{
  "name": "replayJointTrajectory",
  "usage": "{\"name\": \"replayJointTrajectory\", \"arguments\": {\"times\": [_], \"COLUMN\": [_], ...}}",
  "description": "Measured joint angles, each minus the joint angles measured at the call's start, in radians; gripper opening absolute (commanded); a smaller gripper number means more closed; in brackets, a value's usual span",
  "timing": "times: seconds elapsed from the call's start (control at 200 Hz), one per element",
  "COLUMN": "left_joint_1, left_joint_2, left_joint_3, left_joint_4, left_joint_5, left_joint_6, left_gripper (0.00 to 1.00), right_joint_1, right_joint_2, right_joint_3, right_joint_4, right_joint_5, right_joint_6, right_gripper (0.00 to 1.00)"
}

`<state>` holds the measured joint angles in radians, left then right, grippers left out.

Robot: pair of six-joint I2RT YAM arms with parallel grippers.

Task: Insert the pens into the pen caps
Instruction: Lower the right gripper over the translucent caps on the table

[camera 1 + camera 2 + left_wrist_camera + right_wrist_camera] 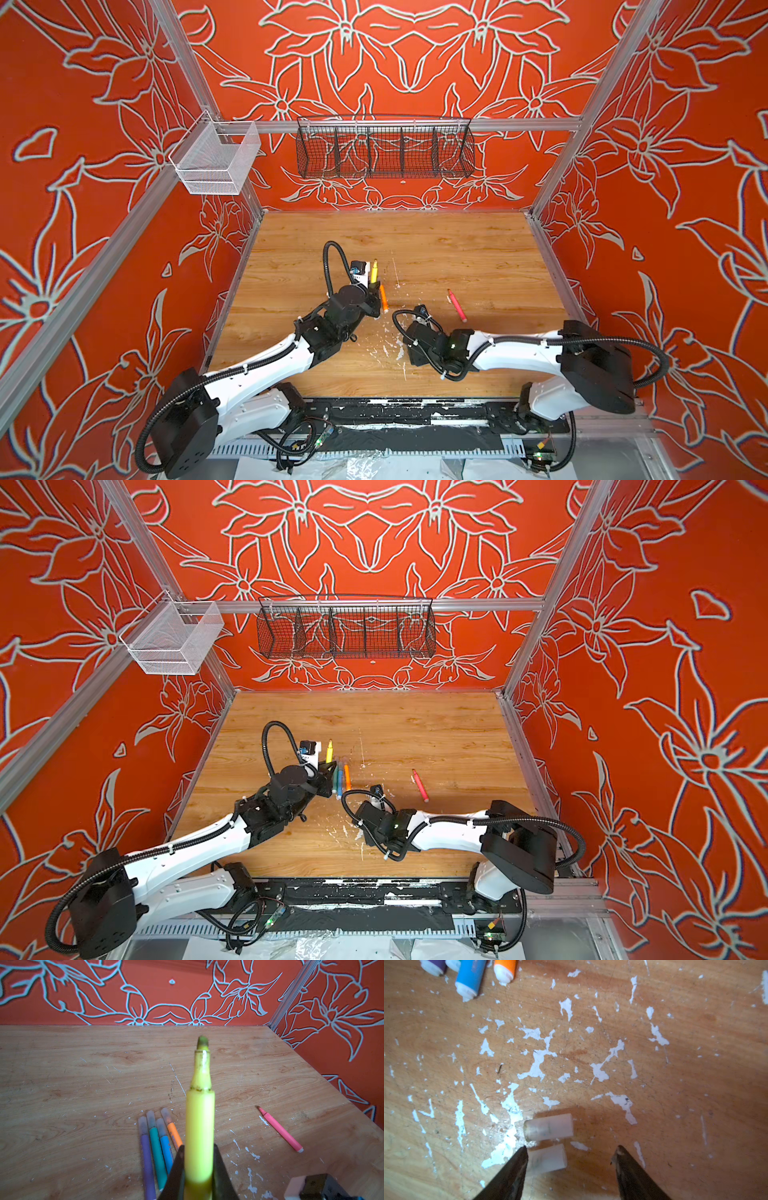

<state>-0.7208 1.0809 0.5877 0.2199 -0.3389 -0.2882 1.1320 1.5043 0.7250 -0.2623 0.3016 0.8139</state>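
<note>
My left gripper [198,1148] is shut on the yellow pen [200,1124], whose bare tip points up and away; both top views show it [375,272] [329,752]. On the table beside it lie the purple pen [148,1165], green pen [157,1151], blue pen [166,1148] and orange pen [174,1134], each with a clear cap on. The pink pen [280,1129] [457,306] lies uncapped to the right. My right gripper [571,1150] hangs open just above the table. One loose pen cap [547,1158] lies between its jaws, against one finger; another pen cap [548,1130] lies just beyond.
White paint flecks [537,1064] cover the wooden table [457,249] near the front middle. A black wire basket [384,149] and a white mesh basket [216,160] hang high on the walls. Red walls enclose the table on three sides.
</note>
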Motion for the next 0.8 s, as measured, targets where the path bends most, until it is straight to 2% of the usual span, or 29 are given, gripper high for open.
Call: {"name": "replayJointTrajectory", "arguments": {"times": [0.35, 0.666, 0.801], "left_joint_1": [0.0, 0.0, 0.0], "left_joint_2": [0.001, 0.001, 0.001], "left_joint_3": [0.0, 0.0, 0.0], "left_joint_4": [0.0, 0.0, 0.0], "left_joint_5": [0.0, 0.001, 0.001], "left_joint_6": [0.0, 0.0, 0.0], "left_gripper": [0.0, 0.0, 0.0], "right_joint_1": [0.001, 0.002, 0.002], "right_joint_2": [-0.015, -0.03, 0.003], "right_joint_3": [-0.006, -0.019, -0.019], "right_joint_4": [-0.05, -0.06, -0.066], "right_joint_5": [0.021, 0.031, 0.03], "right_joint_6": [0.013, 0.027, 0.031], "right_gripper": [0.65, 0.48, 0.46]}}
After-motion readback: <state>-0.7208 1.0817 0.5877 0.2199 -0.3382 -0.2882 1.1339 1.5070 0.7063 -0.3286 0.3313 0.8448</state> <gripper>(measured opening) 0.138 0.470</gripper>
